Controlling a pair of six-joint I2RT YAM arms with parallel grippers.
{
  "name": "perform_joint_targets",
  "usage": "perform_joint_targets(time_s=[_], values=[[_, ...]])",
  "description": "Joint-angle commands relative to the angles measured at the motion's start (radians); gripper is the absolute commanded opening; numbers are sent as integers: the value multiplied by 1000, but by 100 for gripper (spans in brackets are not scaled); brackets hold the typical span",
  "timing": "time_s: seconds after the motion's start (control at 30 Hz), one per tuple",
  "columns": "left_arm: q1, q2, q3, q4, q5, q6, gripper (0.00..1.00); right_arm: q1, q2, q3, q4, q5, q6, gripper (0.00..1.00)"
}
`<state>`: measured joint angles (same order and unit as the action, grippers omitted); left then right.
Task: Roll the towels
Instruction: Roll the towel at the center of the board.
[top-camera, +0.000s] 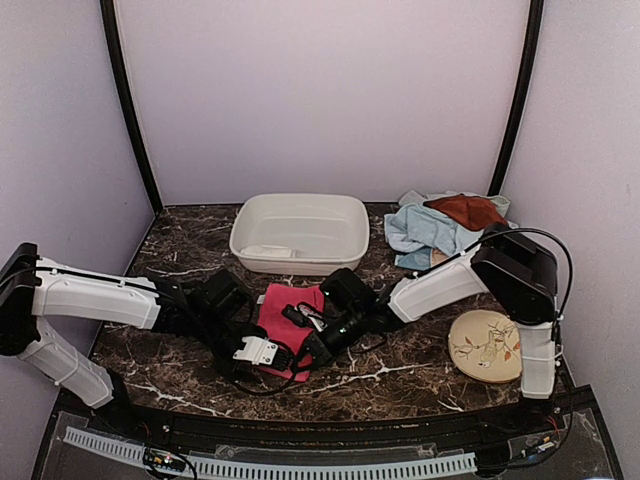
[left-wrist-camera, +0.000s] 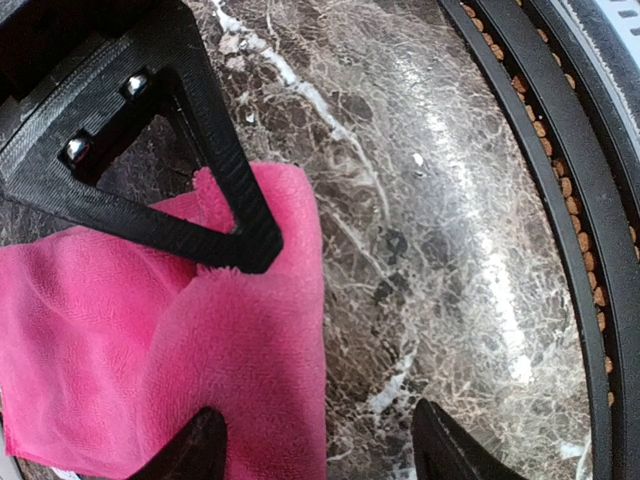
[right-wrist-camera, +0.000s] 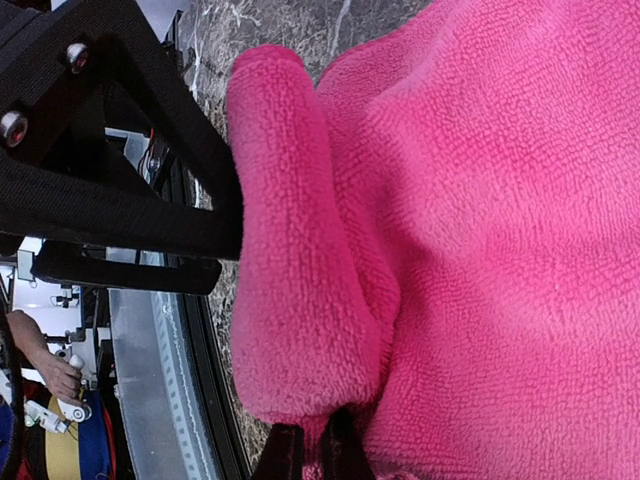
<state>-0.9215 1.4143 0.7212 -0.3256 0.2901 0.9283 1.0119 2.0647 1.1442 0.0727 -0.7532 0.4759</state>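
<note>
The bright pink towel (top-camera: 285, 312) lies on the marble table in front of the basin, its near edge turned over into a small roll (right-wrist-camera: 290, 250). My right gripper (top-camera: 308, 350) is shut on that rolled edge; in the right wrist view its gripper (right-wrist-camera: 312, 452) pinches pink cloth (right-wrist-camera: 480, 220). My left gripper (top-camera: 262, 352) is open; in its wrist view the gripper (left-wrist-camera: 320, 450) straddles the towel's side edge (left-wrist-camera: 150, 340), one finger over cloth, one over bare marble. The light blue towel (top-camera: 425, 232) and the rust-brown towel (top-camera: 465, 210) lie heaped at the back right. A cream-white towel (top-camera: 268, 251) lies in the basin.
The white plastic basin (top-camera: 300, 212) stands at the back centre. The round beige leaf-pattern disc (top-camera: 487, 345) lies at the right beside the right arm's base. The table's black raised rim (left-wrist-camera: 560, 200) runs close to the grippers at the near edge.
</note>
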Motion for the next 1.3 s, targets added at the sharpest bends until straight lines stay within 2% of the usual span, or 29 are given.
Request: perform_joint_targets(time_s=[0.0, 0.2, 0.43, 0.53, 0.7, 0.87, 0.93, 1.03, 1.07, 1.1, 1.13, 1.2, 1.27], values=[[-5, 24, 0, 49, -36, 5, 66, -10, 50, -8, -100, -2, 25, 0], [-7, 67, -26, 108, -91, 45, 65, -18, 51, -12, -77, -33, 69, 0], [-6, 134, -43, 112, -131, 40, 57, -29, 19, -25, 6, -54, 138, 1], [-2, 166, -58, 136, -162, 35, 45, -42, -1, -39, 52, -58, 170, 5], [25, 202, -12, 68, -113, -9, 15, -62, -49, -58, 39, -7, 146, 11], [90, 224, 87, -77, 22, -53, 2, -84, -134, -75, -77, 153, 32, 20], [119, 242, 148, -172, 95, -65, 0, -88, -192, -101, -102, 247, -13, 27], [150, 265, 228, -286, 194, -80, 0, -89, -290, -155, -116, 429, -74, 45], [154, 271, 242, -313, 215, -84, 0, -89, -329, -176, -113, 506, -90, 64], [157, 278, 255, -336, 232, -85, 0, -85, -373, -203, -103, 590, -103, 94], [159, 289, 268, -360, 257, -86, 0, -77, -443, -231, -78, 684, -117, 99], [165, 310, 288, -404, 288, -86, 0, -60, -580, -304, 4, 841, -133, 100], [170, 327, 293, -428, 302, -89, 0, -64, -707, -394, 117, 1013, -77, 100]])
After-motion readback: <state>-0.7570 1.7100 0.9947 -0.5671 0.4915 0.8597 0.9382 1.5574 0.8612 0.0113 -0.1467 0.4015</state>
